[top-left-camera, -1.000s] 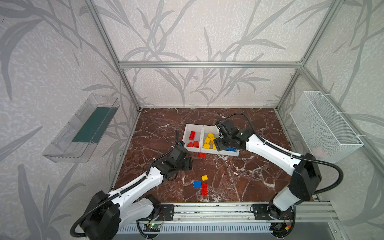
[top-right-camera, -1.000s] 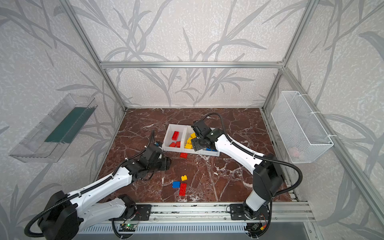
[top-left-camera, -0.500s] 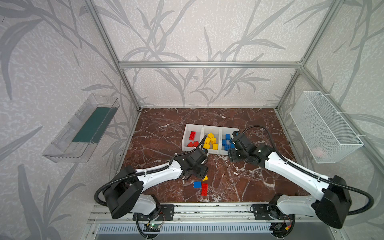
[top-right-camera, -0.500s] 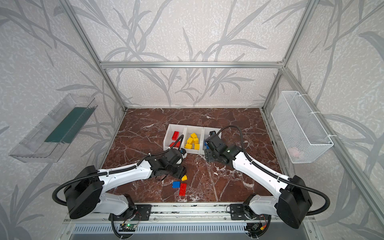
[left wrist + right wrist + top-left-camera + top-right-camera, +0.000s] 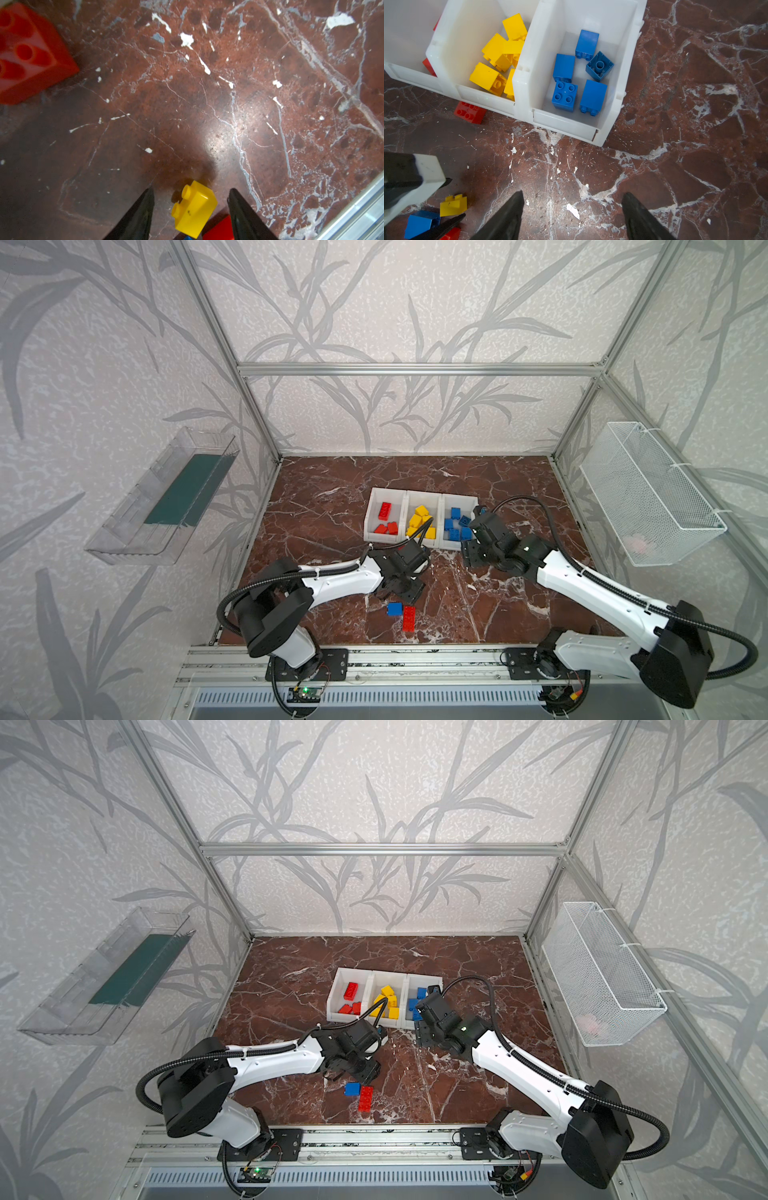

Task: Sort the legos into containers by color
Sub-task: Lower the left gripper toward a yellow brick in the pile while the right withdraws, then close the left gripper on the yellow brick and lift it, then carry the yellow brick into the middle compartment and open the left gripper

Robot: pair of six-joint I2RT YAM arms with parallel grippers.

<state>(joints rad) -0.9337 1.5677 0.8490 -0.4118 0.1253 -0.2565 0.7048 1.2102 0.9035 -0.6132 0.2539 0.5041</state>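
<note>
Containers (image 5: 424, 497) form a joined row of three white bins near the middle of the marble floor (image 5: 332, 497). Contents, in both top views: red legos (image 5: 384, 512) in the leftmost bin, yellow legos (image 5: 420, 517) in the middle bin, blue legos (image 5: 564, 95) in the rightmost bin. The right wrist view shows five blue pieces there. Four pieces are outside the bins. One square red brick (image 5: 470, 112) sits on the floor just in front of the middle bin's low front. A yellow brick (image 5: 194, 209), a square blue brick (image 5: 394, 608) and a long red brick (image 5: 408, 618) lie clustered close to the near edge, the blue and long red ones side by side. Left gripper (image 5: 191, 189) is low over this cluster. Its jaws stand apart and straddle the yellow brick, with floor visible on both sides and neither finger in contact. The yellow brick appears to lie on its side, studs pointing sideways; in both top views the gripper body hides it. Right gripper (image 5: 572, 195) hangs above bare floor just in front of the blue bin, jaws wide and holding nothing.
</note>
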